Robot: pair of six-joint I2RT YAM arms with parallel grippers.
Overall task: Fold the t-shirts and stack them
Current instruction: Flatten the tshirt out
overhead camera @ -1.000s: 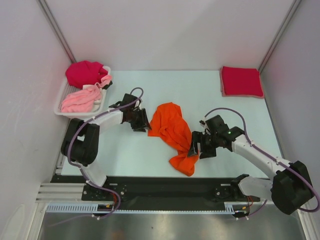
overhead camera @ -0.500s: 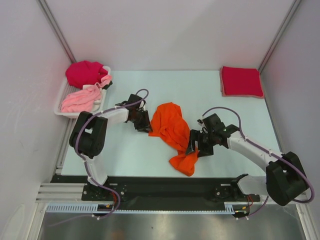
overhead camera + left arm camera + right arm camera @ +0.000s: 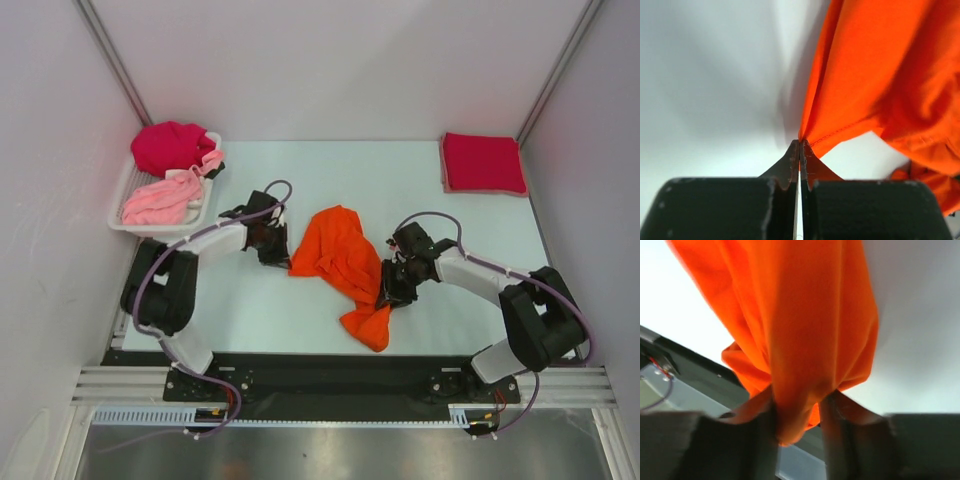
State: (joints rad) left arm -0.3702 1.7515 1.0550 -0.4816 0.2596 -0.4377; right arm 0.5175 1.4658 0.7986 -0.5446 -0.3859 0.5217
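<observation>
The orange t-shirt (image 3: pixel 340 255) lies crumpled mid-table, stretched between both arms. My left gripper (image 3: pixel 284 256) sits at its left edge; in the left wrist view that gripper (image 3: pixel 800 143) is shut on the stitched hem of the orange cloth (image 3: pixel 880 75). My right gripper (image 3: pixel 386 290) is at the shirt's lower right part. The right wrist view shows it (image 3: pixel 797 402) closing around a thick bunch of orange cloth (image 3: pixel 790 315) that hangs down between the fingers. A crimson t-shirt (image 3: pixel 483 163) lies folded at the back right corner.
A white tray (image 3: pixel 118 222) at the back left holds a magenta t-shirt (image 3: pixel 170 145) and a pale pink t-shirt (image 3: pixel 158 200), both crumpled. Grey walls close in the table on three sides. The black base rail runs along the near edge.
The left gripper has closed on the orange t-shirt's hem, the right is still closing on a bunch. The right arm has moved in towards the cloth.
</observation>
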